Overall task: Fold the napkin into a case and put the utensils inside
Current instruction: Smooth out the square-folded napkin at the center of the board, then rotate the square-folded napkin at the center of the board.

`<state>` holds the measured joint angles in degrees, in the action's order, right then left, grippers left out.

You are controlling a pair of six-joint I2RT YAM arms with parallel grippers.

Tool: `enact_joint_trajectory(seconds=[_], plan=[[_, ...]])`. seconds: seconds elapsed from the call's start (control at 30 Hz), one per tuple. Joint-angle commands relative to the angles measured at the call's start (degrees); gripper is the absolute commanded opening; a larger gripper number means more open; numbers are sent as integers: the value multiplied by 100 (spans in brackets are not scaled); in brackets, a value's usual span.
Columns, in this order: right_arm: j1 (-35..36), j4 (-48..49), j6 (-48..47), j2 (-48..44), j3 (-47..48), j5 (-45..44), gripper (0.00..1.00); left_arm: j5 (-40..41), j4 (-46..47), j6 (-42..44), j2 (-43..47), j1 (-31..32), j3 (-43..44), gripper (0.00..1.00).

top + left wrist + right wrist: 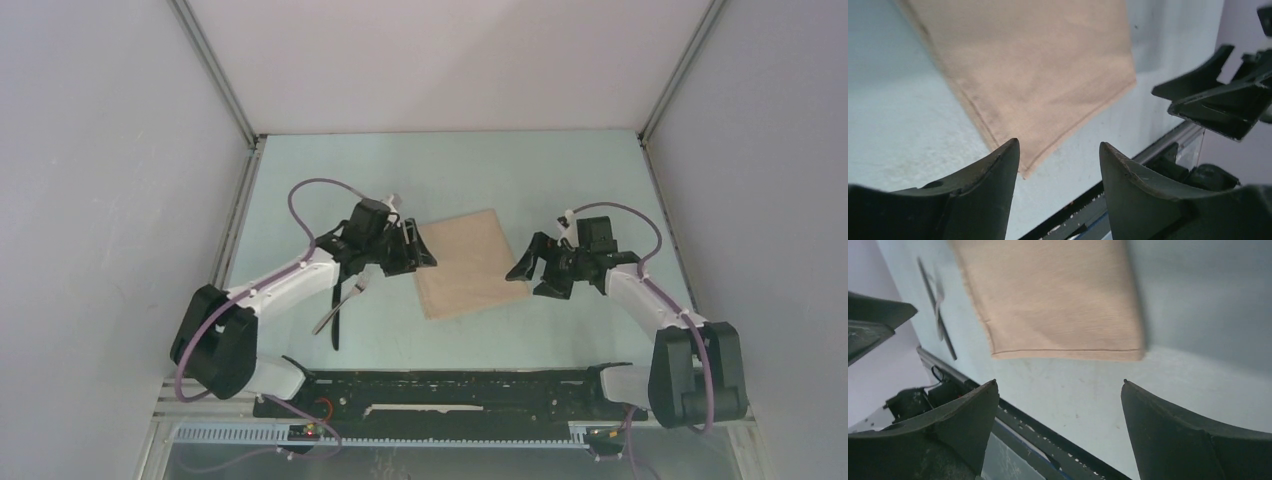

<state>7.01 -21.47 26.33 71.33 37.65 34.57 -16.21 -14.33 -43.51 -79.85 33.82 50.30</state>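
Altogether: one napkin (465, 262), one knife (336, 338), one fork (323, 323).

Past the left fingers (993, 185) the napkin (1038, 70) runs off-frame; left of the right fingers (963, 430), the fork (939, 290) blurs, perhaps crossing the knife (948, 340).

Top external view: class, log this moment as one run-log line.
napkin: flat on table | left end effector: open, empty | right end effector: open, empty | utensils: outside napkin

I see a plain, unpatterned beige napkin (465, 262) on my pale green table (450, 170); knife (336, 335) black; fork (328, 320) silver.
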Motion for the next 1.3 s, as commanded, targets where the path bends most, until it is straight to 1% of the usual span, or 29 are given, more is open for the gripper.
enact_joint_trajectory(seconds=[0.0, 0.13, 0.2, 0.23, 0.37, 0.4, 0.47, 0.57, 0.63, 0.7, 0.77, 0.87, 0.9, 0.97, 1.07, 1.17, 1.23, 1.27], plan=[[-365, -372, -220, 96, 92, -502, 99, 290, -85, 87, -225, -433, -122, 64], [-411, -209, -52, 256, 33, -392, 97, 174, -73, 111, -1117, -682, 383, 56], [-411, -103, 27, 299, -46, -330, 95, 144, 38, 23, -1420, -710, 481, 55], [-413, -28, 56, 294, -95, -299, 95, 228, 77, 11, -1572, -710, 528, 55], [-448, 128, 78, 231, -236, -206, 95, 634, -30, 80, -1892, -686, 636, 45], [-454, 153, 77, 218, -261, -181, 95, 696, -4, 79, -1887, -664, 575, 43], [-457, 219, 107, 193, -326, -161, 95, 774, 36, 51, -1876, -622, 449, 41], [-487, 259, 226, 149, -435, -392, 95, 690, 360, -136, -1860, -512, 132, 36], [-583, 292, 462, 127, -528, -651, 95, 649, 609, -315, -1879, -403, -59, 29], [-641, 288, 826, 182, -593, -757, 94, 632, 813, -511, -1881, -289, -222, 25], [-631, 229, 1071, 229, -647, -848, 89, 628, 1077, -770, -1789, -169, -474, 19], [-655, 405, 1285, 166, -854, -920, 85, 604, 1489, -1201, -1703, -28, -838, 14], [-782, 459, 1310, 144, -902, -947, 85, 583, 1695, -1415, -1686, 33, -947, 13], [-1015, 487, 1287, 65, -956, -1003, 84, 548, 2167, -1904, -1631, 211, -1266, 11], [-1301, 631, 1234, 14, -945, -1171, 83, 468, 3066, -2910, -1726, 773, -1564, 10], [-1375, 797, 1140, 254, -828, -1351, 83, 617, 4080, -4064, -2054, 1752, -1550, 10], [-1386, 851, 1046, 488, -707, -1390, 83, 723, 4454, -4486, -2263, 2266, -1354, 7], [-1398, 881, 981, 577, -665, -1418, 83, 879, 4558, -4590, -2229, 2498, -1314, 7]])
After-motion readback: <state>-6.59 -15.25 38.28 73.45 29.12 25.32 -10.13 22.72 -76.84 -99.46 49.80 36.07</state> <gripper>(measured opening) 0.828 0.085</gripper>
